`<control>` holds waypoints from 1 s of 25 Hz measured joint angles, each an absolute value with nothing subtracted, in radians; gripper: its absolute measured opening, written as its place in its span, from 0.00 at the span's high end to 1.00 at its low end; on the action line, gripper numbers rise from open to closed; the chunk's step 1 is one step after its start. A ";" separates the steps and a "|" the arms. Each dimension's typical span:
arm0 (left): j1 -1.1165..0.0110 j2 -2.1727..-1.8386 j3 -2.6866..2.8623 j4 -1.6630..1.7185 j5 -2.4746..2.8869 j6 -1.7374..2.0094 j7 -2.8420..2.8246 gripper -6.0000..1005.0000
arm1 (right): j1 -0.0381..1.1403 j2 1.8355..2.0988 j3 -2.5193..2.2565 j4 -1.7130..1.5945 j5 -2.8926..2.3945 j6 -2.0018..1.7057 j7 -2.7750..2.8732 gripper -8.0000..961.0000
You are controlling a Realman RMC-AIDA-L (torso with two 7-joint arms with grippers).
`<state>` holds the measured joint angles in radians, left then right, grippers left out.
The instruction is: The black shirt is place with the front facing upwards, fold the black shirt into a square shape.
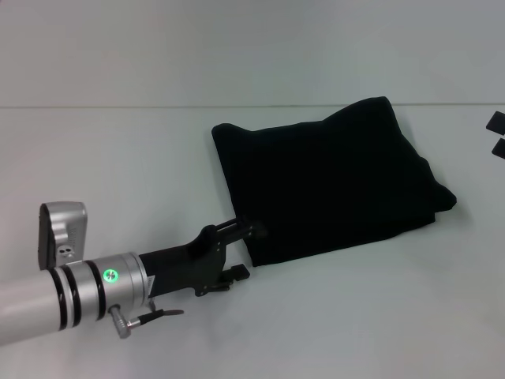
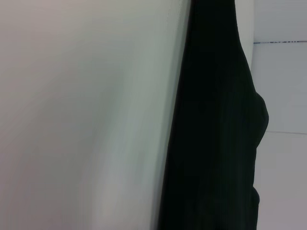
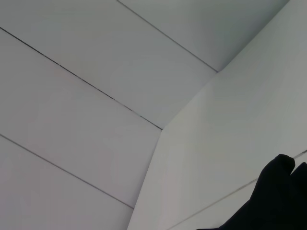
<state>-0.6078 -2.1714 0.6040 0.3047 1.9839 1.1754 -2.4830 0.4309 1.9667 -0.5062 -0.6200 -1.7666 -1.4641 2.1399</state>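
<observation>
The black shirt (image 1: 327, 181) lies folded into a rough square on the white table, right of centre. Only plain black cloth shows; no letters or label are visible. My left gripper (image 1: 247, 251) is at the shirt's near left corner, low over the table, with its fingers apart and nothing between them. The left wrist view shows the shirt (image 2: 216, 134) as a dark band beside bare table. My right gripper (image 1: 498, 135) is at the far right edge of the head view, away from the shirt, its two tips apart. The right wrist view shows a shirt corner (image 3: 273, 201).
The white table (image 1: 118, 158) spreads out on all sides of the shirt. A white wall (image 1: 237, 47) rises behind the table's back edge. The left arm's silver wrist (image 1: 95, 288) with a green light reaches in from the near left.
</observation>
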 joint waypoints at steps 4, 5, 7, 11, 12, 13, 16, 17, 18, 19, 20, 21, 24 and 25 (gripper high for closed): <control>-0.620 -2.172 0.604 0.286 1.986 1.166 -2.478 0.08 | 0.433 1.966 -0.506 -0.618 -1.766 -1.462 2.140 0.08; -0.623 -2.172 0.604 0.285 1.986 1.164 -2.477 0.08 | 0.433 1.966 -0.506 -0.618 -1.766 -1.461 2.139 0.08; -0.626 -2.172 0.604 0.281 1.987 1.158 -2.478 0.08 | 0.433 1.965 -0.506 -0.612 -1.766 -1.461 2.139 0.08; -0.632 -2.172 0.603 0.265 1.984 1.138 -2.481 0.09 | 0.429 1.960 -0.506 -0.598 -1.766 -1.461 2.139 0.08; -0.634 -2.172 0.603 0.262 1.983 1.134 -2.483 0.09 | 0.428 1.960 -0.506 -0.597 -1.766 -1.461 2.139 0.08; -0.638 -2.171 0.603 0.257 1.983 1.130 -2.483 0.09 | 0.427 1.960 -0.505 -0.597 -1.766 -1.461 2.139 0.08; -0.650 -2.170 0.603 0.248 1.983 1.122 -2.483 0.10 | 0.425 1.960 -0.498 -0.597 -1.766 -1.461 2.138 0.08; -0.655 -2.170 0.603 0.246 1.983 1.119 -2.483 0.10 | 0.424 1.960 -0.496 -0.596 -1.766 -1.461 2.138 0.08; -0.661 -2.170 0.603 0.240 1.983 1.113 -2.484 0.10 | 0.423 1.960 -0.494 -0.596 -1.765 -1.461 2.138 0.08; -0.675 -2.171 0.604 0.229 1.983 1.100 -2.484 0.10 | 0.422 1.960 -0.494 -0.596 -1.766 -1.461 2.137 0.08; -0.675 -2.171 0.604 0.229 1.983 1.100 -2.484 0.10 | 0.422 1.960 -0.494 -0.595 -1.765 -1.462 2.135 0.08; -0.681 -2.171 0.603 0.227 1.983 1.097 -2.483 0.10 | 0.422 1.960 -0.493 -0.593 -1.765 -1.462 2.133 0.08; -0.704 -2.172 0.602 0.223 1.984 1.090 -2.483 0.11 | 0.422 1.960 -0.490 -0.585 -1.765 -1.465 2.127 0.08; -0.707 -2.172 0.603 0.222 1.984 1.089 -2.484 0.12 | 0.422 1.959 -0.490 -0.583 -1.765 -1.467 2.127 0.08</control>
